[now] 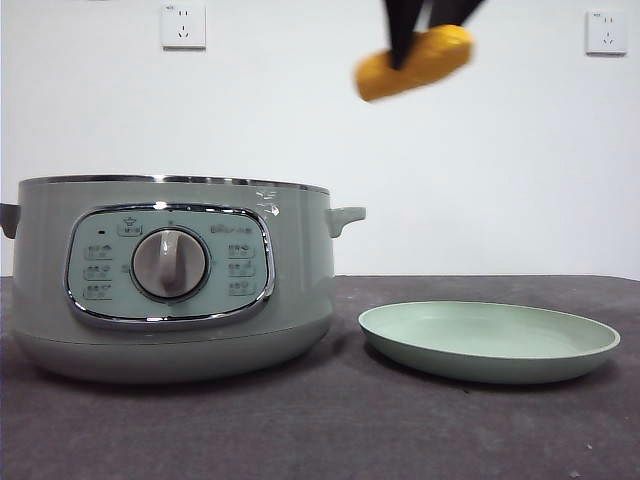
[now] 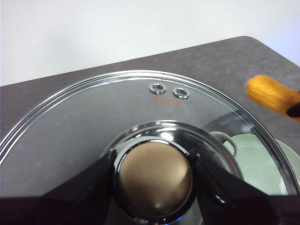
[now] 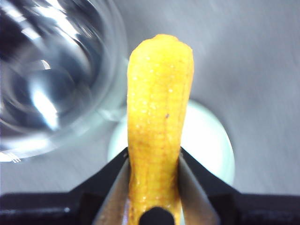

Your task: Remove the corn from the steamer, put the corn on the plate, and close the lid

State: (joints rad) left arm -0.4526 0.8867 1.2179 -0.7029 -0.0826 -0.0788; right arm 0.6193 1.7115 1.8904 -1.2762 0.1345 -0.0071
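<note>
At the top of the front view, right of centre, the right pincer (image 1: 405, 45) holds the corn (image 1: 414, 62) high in the air, jaws closed on its middle, the cob tilted. The plate (image 1: 488, 342) sits on the table (image 1: 330, 430) at lower right, just beside the steamer (image 1: 170, 275), which stands open at left. The left pincer (image 2: 154, 176) grips the knob of the lid (image 2: 93, 117), holding it aloft. Risks, as I judge them: the rounded cob could slip from the narrow grip, or, released this high, bounce or roll off the shallow plate.
</note>
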